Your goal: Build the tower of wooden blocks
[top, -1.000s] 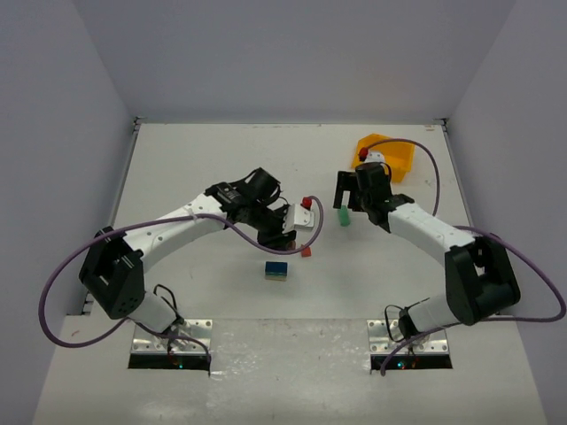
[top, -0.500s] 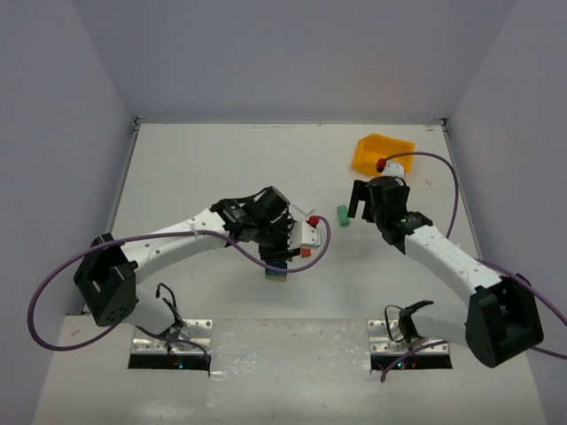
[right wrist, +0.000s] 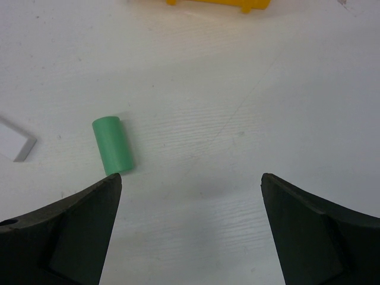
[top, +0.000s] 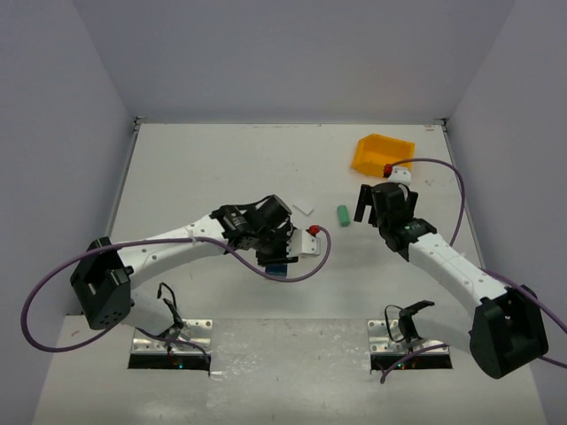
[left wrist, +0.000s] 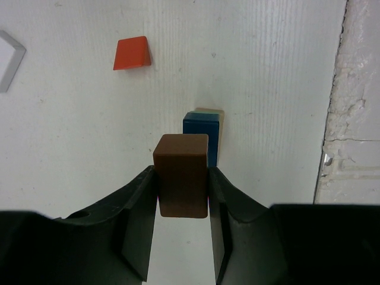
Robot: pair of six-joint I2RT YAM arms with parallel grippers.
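Within left gripper (left wrist: 181, 178), brown block (left wrist: 181, 169), long axis toward blue block (left wrist: 200, 126)

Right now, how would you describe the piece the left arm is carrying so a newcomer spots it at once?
On the white table, follow the left arm to its tip near the middle. Clamped between its jaws is the brown block, right by a blue block. It alone is dark brown and held, unlike the red wedge lying nearby.
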